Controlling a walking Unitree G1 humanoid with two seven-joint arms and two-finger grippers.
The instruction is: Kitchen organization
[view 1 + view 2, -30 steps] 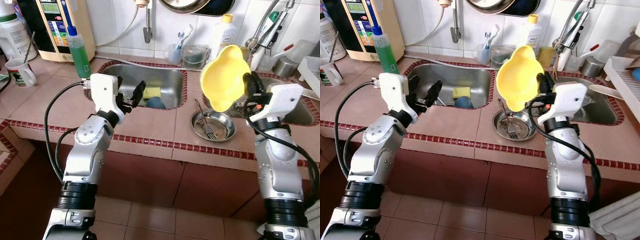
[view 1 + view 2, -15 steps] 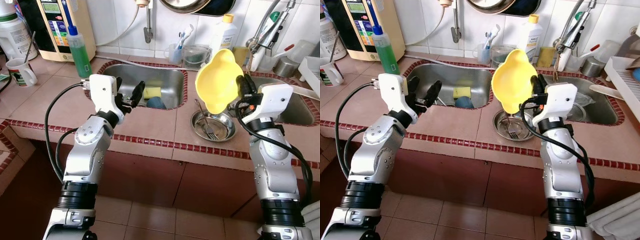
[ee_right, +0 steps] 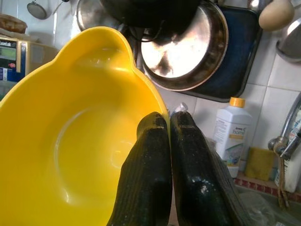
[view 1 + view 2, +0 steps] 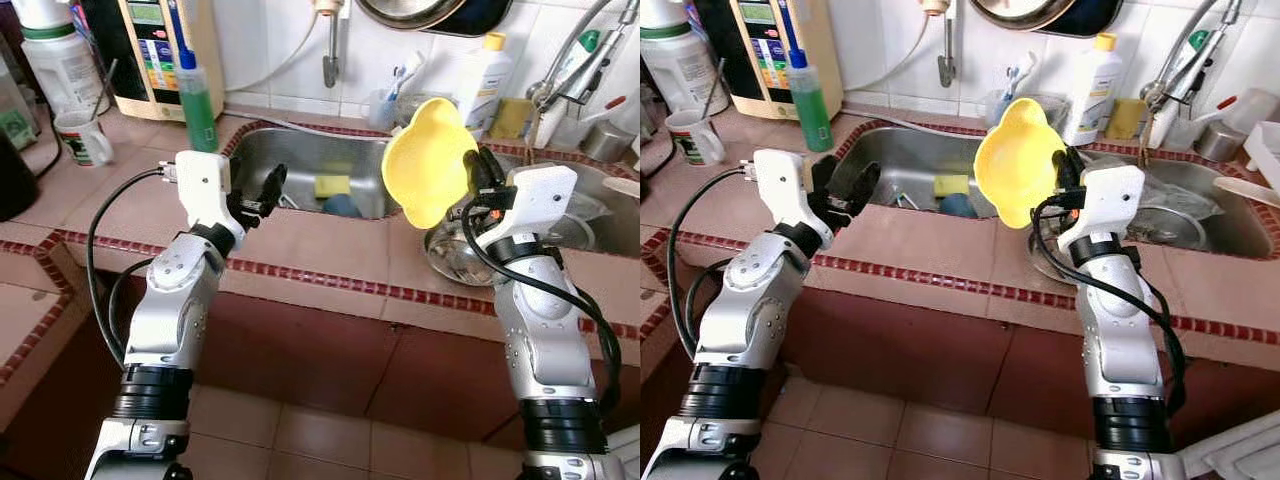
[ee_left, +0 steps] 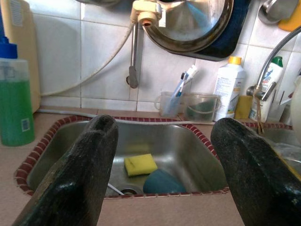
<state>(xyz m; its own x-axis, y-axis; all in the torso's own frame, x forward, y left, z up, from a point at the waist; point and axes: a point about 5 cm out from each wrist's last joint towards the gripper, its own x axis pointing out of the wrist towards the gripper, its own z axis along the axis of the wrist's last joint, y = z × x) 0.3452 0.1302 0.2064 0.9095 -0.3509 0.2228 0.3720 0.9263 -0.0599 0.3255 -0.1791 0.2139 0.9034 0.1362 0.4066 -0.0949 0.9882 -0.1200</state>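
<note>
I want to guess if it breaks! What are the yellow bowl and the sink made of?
The yellow bowl, pinched at its rim by the right gripper, looks like glossy plastic: even colour, soft shine. The sink looks like brushed stainless steel: grey, dull reflections.

Yellow plastic bowl [image 4: 428, 162], glossy, with a lobed rim. Tipped on edge at upper right of centre, pinched at its rim by the right gripper [image 3: 170, 123].
</note>
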